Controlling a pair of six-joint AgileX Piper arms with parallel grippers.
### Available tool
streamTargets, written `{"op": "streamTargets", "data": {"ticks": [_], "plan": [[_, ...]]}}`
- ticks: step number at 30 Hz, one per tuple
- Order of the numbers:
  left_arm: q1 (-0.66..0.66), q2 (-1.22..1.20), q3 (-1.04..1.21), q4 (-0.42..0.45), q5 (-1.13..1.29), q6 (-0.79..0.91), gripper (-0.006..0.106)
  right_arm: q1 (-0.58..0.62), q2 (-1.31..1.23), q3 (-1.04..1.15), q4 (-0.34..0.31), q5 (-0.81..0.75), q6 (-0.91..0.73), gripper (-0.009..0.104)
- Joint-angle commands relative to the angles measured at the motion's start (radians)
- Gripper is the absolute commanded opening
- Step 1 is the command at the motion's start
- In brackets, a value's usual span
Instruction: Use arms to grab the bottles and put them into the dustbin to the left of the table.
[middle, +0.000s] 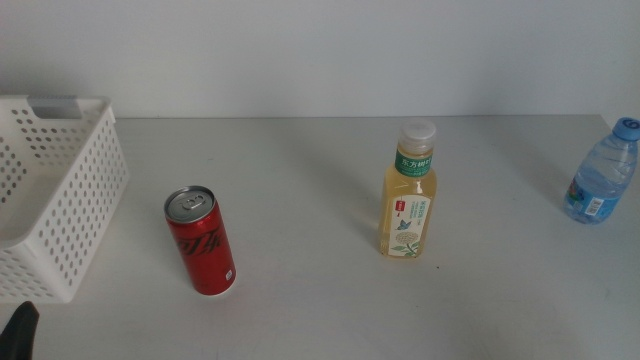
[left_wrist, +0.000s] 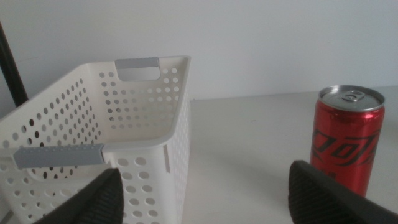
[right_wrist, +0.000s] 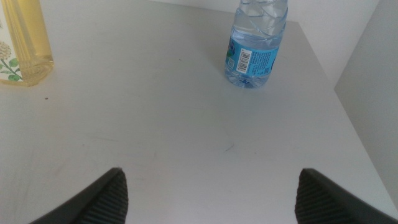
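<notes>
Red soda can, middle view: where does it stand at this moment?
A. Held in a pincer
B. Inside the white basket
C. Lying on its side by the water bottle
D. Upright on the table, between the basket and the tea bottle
D: the red soda can stands upright on the table, to the right of the white basket and left of the tea bottle, with no pincer touching it.

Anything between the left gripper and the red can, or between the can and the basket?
Nothing visible. The left gripper is open, the red can stands upright just ahead of it, and only bare table separates the can from the basket.
</notes>
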Motion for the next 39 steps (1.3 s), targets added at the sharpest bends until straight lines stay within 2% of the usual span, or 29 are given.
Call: {"op": "streamTargets", "data": {"ticks": [1, 5, 11, 21, 24, 30, 33, 39], "plan": [[-0.002, -0.026, 0.002, -0.004, -0.061, -0.013, 0.088, -0.006, -0.022, -0.002, -0.013, -0.062, -0.013, 0.085], [-0.002, -0.026, 0.002, -0.004, -0.063, -0.013, 0.088, -0.006, -0.022, -0.002, -0.013, -0.062, -0.013, 0.085], [-0.16, 0.129, 0.001, -0.008, -0.199, -0.013, 0.088, -0.006, -0.022, -0.002, -0.013, -0.062, -0.013, 0.085], [-0.532, 0.691, 0.001, -0.017, -0.747, -0.014, 0.088, -0.006, -0.022, -0.002, -0.013, -0.062, -0.013, 0.085], [-0.604, 0.89, 0.001, -0.073, -0.966, -0.013, 0.088, -0.006, -0.022, -0.002, -0.013, -0.062, -0.013, 0.085], [-0.615, 1.242, 0.003, -0.172, -1.394, -0.003, 0.088, -0.006, -0.022, -0.002, -0.013, -0.062, -0.013, 0.085], [-0.615, 1.333, 0.006, -0.226, -1.421, -0.023, 0.088, -0.006, -0.022, -0.002, -0.013, -0.062, -0.013, 0.085], [-0.615, 1.369, 0.004, -0.23, -1.421, -0.016, 0.088, -0.006, -0.022, -0.002, -0.013, -0.062, -0.013, 0.085]]}}
